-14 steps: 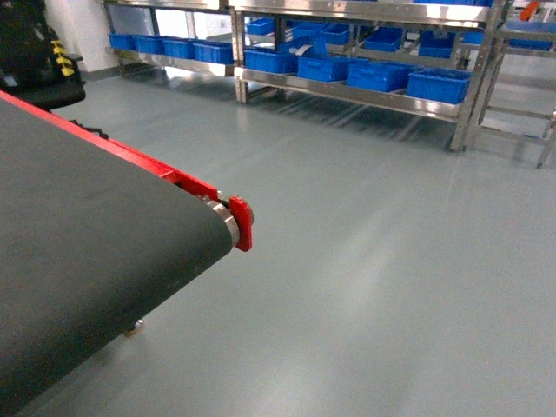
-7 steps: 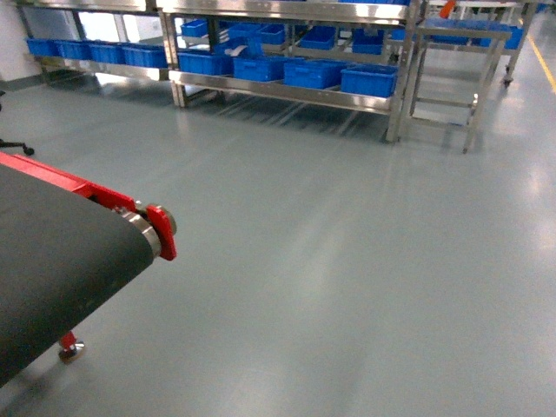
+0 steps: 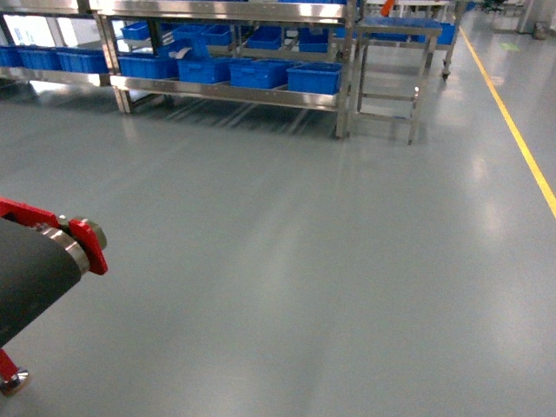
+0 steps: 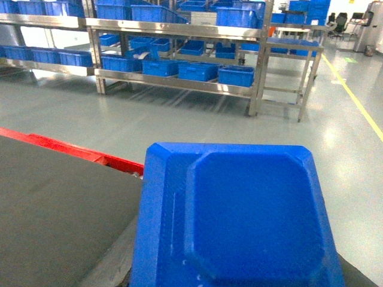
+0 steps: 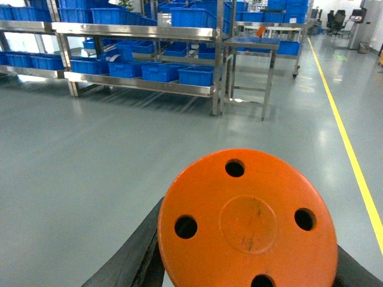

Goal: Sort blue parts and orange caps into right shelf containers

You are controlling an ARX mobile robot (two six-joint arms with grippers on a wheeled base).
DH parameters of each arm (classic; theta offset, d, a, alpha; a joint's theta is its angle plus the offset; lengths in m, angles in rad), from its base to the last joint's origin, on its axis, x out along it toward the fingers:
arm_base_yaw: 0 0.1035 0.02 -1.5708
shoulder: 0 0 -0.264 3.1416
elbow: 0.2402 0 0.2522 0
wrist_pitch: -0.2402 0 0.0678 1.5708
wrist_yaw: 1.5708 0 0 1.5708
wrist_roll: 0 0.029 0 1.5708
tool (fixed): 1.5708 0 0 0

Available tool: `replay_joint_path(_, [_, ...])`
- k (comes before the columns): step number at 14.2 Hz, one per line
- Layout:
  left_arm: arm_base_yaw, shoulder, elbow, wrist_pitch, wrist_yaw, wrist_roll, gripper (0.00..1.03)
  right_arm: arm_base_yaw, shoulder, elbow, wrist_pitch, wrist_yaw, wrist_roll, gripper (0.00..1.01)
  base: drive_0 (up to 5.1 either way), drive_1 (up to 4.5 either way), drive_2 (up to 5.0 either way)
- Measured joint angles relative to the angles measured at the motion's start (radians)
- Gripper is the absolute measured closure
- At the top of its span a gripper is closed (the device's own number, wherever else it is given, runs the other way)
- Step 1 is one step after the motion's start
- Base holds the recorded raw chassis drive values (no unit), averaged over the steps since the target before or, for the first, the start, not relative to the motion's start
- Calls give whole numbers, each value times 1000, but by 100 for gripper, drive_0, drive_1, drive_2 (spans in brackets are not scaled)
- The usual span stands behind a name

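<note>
A blue part [image 4: 239, 221], a flat plastic piece with cut corners, fills the lower half of the left wrist view just in front of the camera. It hides my left gripper's fingers and seems to be held. An orange cap [image 5: 248, 224], a round disc with several holes, sits in my right gripper [image 5: 248, 269], with a black finger [image 5: 128, 257] pressed on each side. The right shelf containers are blue crates [image 3: 314, 76] on a low steel shelf at the far side of the floor, also visible as crates [image 4: 236, 75] and crates [image 5: 196, 75]. Neither gripper shows in the head view.
The red-framed end of a dark conveyor belt [image 3: 35, 269] juts in at the lower left, and the belt [image 4: 54, 203] lies to the left of the blue part. A steel rack [image 3: 226, 91] and a small steel stand [image 3: 391, 52] stand far ahead. A yellow floor line [image 3: 512, 130] runs on the right.
The head view has swung right. The conveyor end slid from the middle to the left edge, the shelves shifted left, and the yellow line came into view.
</note>
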Motion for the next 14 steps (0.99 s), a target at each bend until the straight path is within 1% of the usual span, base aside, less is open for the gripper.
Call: replay_joint_path(14, [0,0,0,0,0,0,62,0,0,0,0,0,0,56,-160,-160,-160])
